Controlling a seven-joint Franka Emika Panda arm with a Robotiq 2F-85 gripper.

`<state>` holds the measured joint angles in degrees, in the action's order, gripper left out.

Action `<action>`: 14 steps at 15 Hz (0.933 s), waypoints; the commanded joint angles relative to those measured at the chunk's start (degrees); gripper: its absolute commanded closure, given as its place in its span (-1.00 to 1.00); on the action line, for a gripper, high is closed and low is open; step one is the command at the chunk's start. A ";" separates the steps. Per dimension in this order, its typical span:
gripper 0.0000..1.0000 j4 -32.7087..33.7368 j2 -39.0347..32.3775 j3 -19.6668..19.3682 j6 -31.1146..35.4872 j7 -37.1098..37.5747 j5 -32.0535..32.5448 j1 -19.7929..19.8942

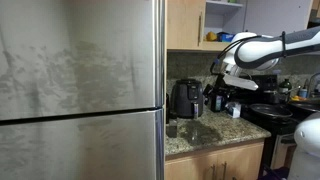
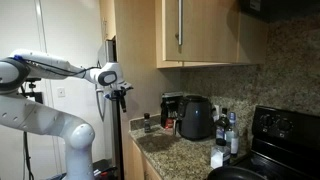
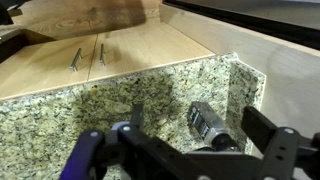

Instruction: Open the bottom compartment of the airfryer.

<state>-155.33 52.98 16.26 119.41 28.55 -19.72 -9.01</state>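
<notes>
We found the jaws spread wide and empty, hanging high off the front edge of the counter [image 2: 158, 143], while the airfryer [image 2: 196, 117] stood upright near the back edge, well apart, its bottom compartment [image 2: 196, 130] lying inward and lower.

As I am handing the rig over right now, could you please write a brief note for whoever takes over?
Gripper: open and empty, held in the air well apart from the airfryer.
Airfryer: upright on the granite counter, by the backsplash.
Bottom compartment: looks shut, but it is too small in the picture to be sure.
Done: nothing; no contact made.
Left: approach the airfryer, grip the compartment's front and pull it open.
</notes>
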 commanded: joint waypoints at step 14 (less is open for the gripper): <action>-1.00 5.99 -5.33 -2.74 5.11 1.10 19.71 16.08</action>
<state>-149.35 47.62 13.77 124.67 29.40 -0.37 7.43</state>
